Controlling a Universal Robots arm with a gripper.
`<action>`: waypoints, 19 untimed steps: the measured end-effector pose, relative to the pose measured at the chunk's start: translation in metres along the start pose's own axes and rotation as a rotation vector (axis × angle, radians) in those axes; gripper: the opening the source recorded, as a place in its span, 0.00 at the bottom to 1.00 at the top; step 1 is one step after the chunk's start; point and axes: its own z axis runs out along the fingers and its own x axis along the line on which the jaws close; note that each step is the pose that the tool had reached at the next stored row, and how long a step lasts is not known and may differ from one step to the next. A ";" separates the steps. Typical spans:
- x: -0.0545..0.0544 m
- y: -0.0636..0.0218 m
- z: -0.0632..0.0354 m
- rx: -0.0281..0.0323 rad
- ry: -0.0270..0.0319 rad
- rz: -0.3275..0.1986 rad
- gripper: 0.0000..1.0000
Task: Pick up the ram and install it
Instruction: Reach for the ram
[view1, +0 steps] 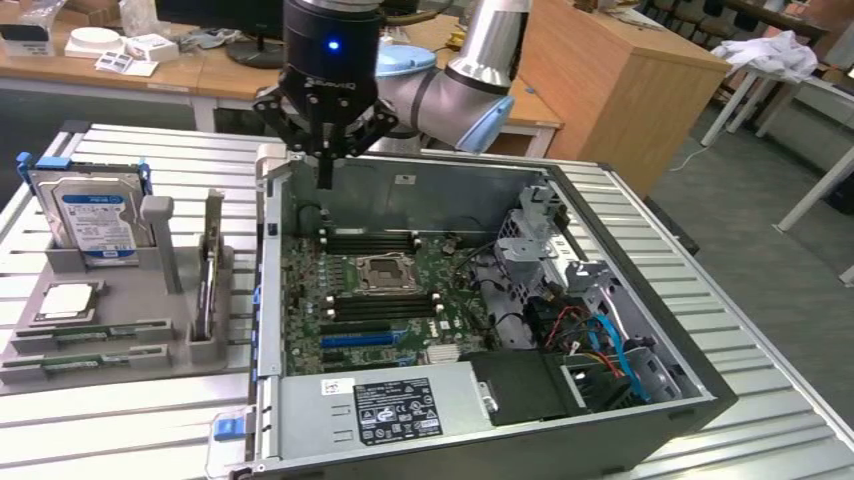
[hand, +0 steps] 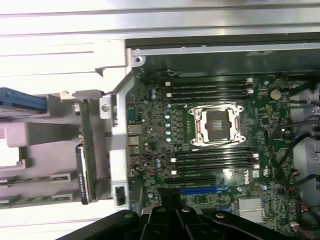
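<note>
Green ram sits in the grey rack on the worktop, well apart from the claw, pinched together above the case wall; lowered so, it might strike the motherboard.

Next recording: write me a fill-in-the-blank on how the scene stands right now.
The gripper hangs above the open computer case with its fingers ___.
___ ram sticks lie in the gray holder beside the case.
The hard drive standing in that holder has a ___ label.
Missing words: shut; two; blue.
</note>
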 end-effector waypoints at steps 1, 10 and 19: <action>0.003 -0.0002 -0.0001 0.0000 0.0000 0.000 0.11; 0.031 -0.0019 -0.0008 0.0000 0.0000 0.000 0.11; 0.060 -0.0035 -0.0015 0.0000 -0.0001 0.000 0.11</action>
